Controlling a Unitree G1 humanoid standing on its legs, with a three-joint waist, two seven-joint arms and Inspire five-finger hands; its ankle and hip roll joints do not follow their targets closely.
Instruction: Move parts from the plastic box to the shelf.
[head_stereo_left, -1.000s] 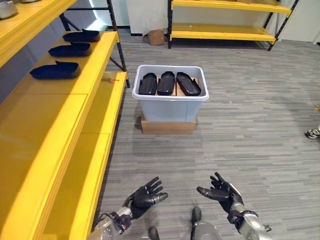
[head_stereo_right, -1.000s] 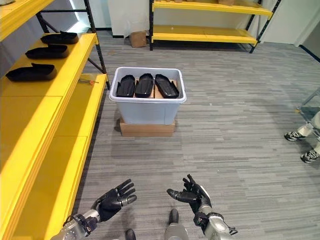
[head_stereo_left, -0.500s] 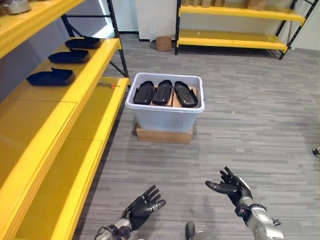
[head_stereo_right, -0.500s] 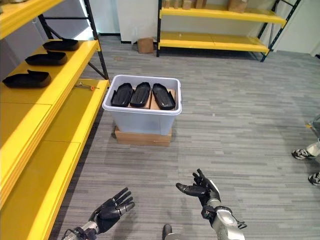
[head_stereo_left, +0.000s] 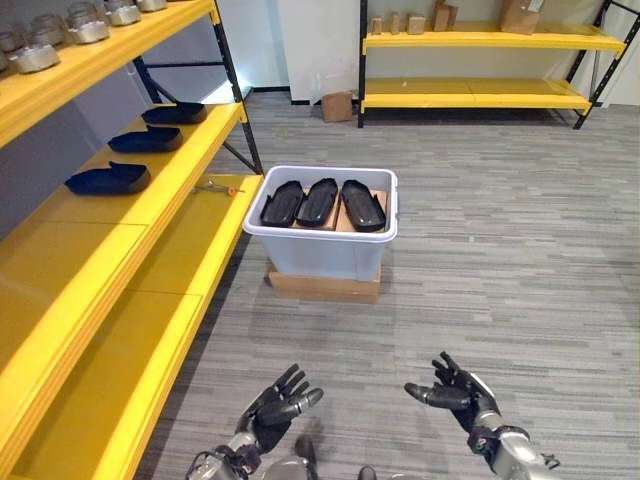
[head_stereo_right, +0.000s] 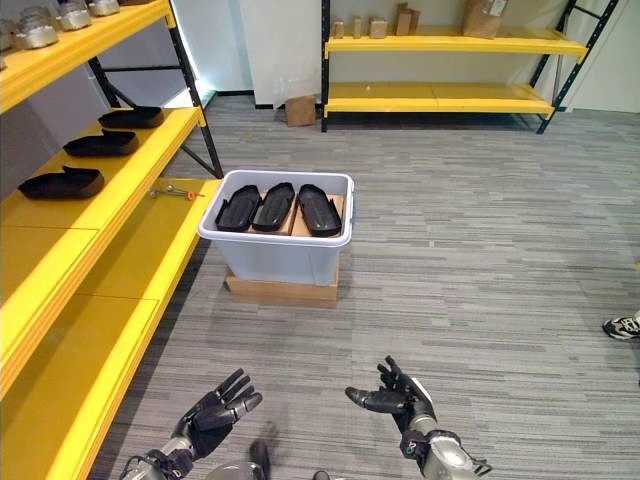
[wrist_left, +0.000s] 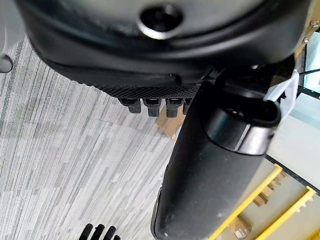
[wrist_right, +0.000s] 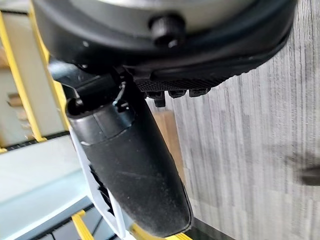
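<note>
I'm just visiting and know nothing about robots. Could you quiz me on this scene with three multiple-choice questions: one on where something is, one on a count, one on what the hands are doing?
1. What does the pale grey plastic box stand on?
A. a flat brown cardboard base on the floor
B. the yellow shelf
C. a wooden chair

2. How many black oblong moulded parts lie in the box?
A. one
B. three
C. six

3. What state are the robot's two dark hands in?
A. both closed round a part
B. one holding the box rim
C. both open and holding nothing

Answers:
1 A: the cardboard base shows under the box.
2 B: three black parts lie side by side inside.
3 C: the left hand and right hand have spread fingers, well short of the box.
</note>
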